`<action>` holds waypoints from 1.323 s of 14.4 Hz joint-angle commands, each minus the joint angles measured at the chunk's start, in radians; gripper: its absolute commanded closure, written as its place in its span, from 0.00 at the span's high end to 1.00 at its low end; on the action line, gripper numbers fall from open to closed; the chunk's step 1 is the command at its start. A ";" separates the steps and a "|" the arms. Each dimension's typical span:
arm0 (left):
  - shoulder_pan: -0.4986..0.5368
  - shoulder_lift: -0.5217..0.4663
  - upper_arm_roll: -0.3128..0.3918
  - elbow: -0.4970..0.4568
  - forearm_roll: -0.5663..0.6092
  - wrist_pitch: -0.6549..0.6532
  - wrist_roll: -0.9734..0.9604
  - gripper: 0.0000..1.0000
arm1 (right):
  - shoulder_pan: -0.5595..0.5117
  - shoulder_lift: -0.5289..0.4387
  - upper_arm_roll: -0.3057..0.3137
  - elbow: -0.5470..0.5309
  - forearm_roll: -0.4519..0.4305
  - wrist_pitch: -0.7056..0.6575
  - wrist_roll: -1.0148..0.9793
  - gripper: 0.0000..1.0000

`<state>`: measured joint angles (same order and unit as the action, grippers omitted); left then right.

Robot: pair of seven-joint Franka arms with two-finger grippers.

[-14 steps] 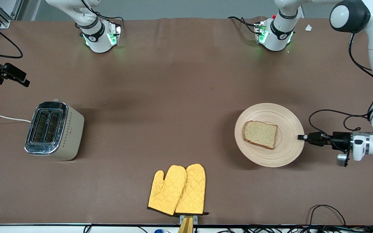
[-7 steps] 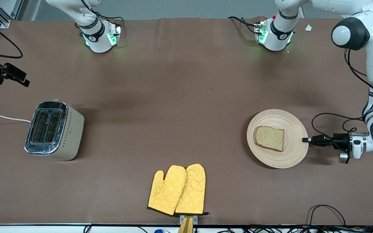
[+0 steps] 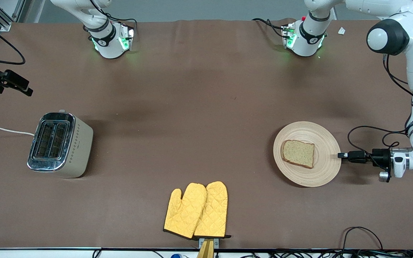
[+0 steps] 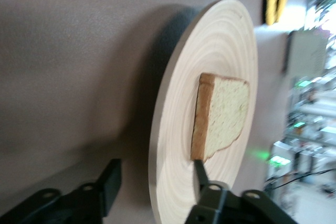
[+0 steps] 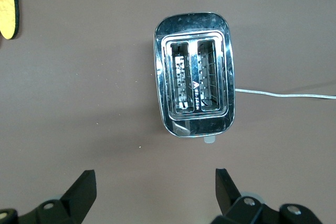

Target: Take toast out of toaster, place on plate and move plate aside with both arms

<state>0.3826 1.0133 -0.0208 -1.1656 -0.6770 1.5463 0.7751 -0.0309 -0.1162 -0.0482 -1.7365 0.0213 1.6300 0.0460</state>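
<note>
Beside plate (image 3: 326, 168) rim — left gripper (image 3: 340, 155) open, toast (image 3: 298, 153) on plate.

Even overhead light throws soft shadows beside the plate (image 3: 307, 154) and toaster (image 3: 60, 144); the left wrist view is blurred.

From my end I've got a chrome-topped toaster (image 3: 60, 144) sitting on the brown surface (image 3: 192, 107) at the right arm's end, both slots empty, white cord (image 3: 4, 131) trailing off its long side toward the surface's edge. A pair of yellow quilted oven mitts (image 3: 196, 210) lies flat, overlapping, nearer the front camera than the toaster, well apart from it.
</note>
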 commanded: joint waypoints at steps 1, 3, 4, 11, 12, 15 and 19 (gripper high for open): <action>-0.124 -0.157 0.036 0.011 0.188 0.049 -0.049 1.00 | 0.000 -0.022 -0.001 -0.017 -0.004 -0.001 0.009 1.00; -0.216 -0.270 0.036 0.011 0.342 0.072 -0.085 1.00 | 0.000 -0.022 -0.001 -0.017 -0.004 0.001 0.009 1.00; -0.261 -0.336 0.038 0.009 0.400 0.072 -0.120 1.00 | 0.000 -0.022 -0.001 -0.017 -0.004 0.001 0.009 1.00; -0.511 -0.662 0.028 -0.009 0.666 -0.037 -0.687 1.00 | -0.003 -0.022 -0.001 -0.017 -0.004 0.001 0.009 1.00; -0.511 -0.700 0.024 -0.035 0.668 -0.032 -0.732 1.00 | -0.003 -0.020 -0.001 -0.017 -0.004 0.001 0.009 1.00; -0.490 -0.795 0.022 -0.103 0.666 0.006 -0.749 1.00 | -0.003 -0.020 -0.001 -0.017 -0.004 0.002 0.009 1.00; -0.461 -1.031 0.022 -0.441 0.668 0.191 -0.741 1.00 | -0.003 -0.020 -0.001 -0.015 -0.004 0.002 0.009 1.00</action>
<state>-0.0779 0.1555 -0.0006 -1.3458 -0.0230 1.6119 0.0360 -0.0313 -0.1164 -0.0508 -1.7369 0.0211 1.6303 0.0463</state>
